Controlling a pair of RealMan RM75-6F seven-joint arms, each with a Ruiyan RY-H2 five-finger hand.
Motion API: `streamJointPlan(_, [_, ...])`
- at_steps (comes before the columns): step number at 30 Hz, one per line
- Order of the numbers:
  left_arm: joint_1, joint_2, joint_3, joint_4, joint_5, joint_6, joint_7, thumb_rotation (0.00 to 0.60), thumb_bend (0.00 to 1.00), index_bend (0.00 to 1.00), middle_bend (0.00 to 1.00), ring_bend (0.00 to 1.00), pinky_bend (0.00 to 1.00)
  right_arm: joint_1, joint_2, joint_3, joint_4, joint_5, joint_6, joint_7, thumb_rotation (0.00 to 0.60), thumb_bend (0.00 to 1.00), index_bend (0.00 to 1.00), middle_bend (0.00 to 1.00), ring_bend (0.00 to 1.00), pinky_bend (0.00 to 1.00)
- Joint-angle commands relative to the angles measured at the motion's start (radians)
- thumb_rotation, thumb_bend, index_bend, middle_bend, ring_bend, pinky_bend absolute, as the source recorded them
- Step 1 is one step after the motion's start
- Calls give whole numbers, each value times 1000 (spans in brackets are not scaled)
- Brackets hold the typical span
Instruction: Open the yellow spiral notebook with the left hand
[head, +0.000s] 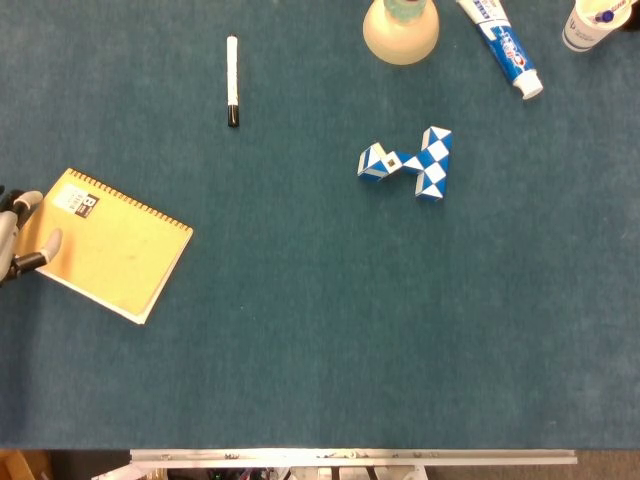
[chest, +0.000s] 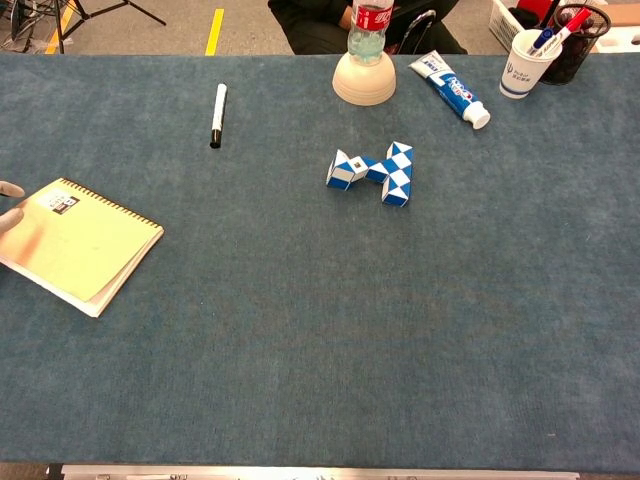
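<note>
Yellow and closed, the spiral notebook (head: 107, 245) lies flat near the left edge of the blue felt table (head: 320, 340), turned at an angle with its wire binding on the far side. My left hand (head: 20, 240) comes in over that left edge, only partly in sight; its fingers (head: 47, 247) are spread apart and one fingertip rests on the near-left corner of the cover, gripping nothing. My right hand is out of sight in both views. Toward the middle of the table sits a blue-and-white twist puzzle (head: 409, 163). Further back on the left a marker (head: 232, 80) lies lengthwise. Along the far edge stand a bottle in a cream base (chest: 364, 68), a toothpaste tube (head: 500, 44) and a paper cup (chest: 526, 60) holding pens.
</note>
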Motion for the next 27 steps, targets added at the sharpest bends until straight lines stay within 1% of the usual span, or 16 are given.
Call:
streamJointPlan(1, [-11, -17, -5, 19, -22, -10, 13, 0, 329, 139, 138, 16, 0, 0, 0, 0, 1, 0, -1, 1, 600, 354, 92, 119, 2, 0])
streamJointPlan(7, [-31, -37, -12, 47, -63, -38, 33, 0, 328, 139, 143, 16, 0, 1, -3, 2, 5, 2, -2, 4, 600, 353, 92, 119, 2, 0])
streamJointPlan(12, [-49, -42, -12, 43, -79, -70, 30, 0, 328, 139, 178, 16, 0, 1, -4, 4, 7, 5, -3, 6, 600, 354, 93, 119, 2, 0])
streamJointPlan(18, [-63, -34, -11, 8, -45, -66, 14, 0, 328, 139, 211, 20, 0, -1, -3, 5, 8, 7, 0, 8, 600, 354, 92, 119, 2, 0])
streamJointPlan(27, [-88, -15, -3, -96, 14, -54, 13, 0, 328, 139, 229, 21, 0, -7, -6, 5, 16, 10, 5, 13, 600, 354, 93, 119, 2, 0])
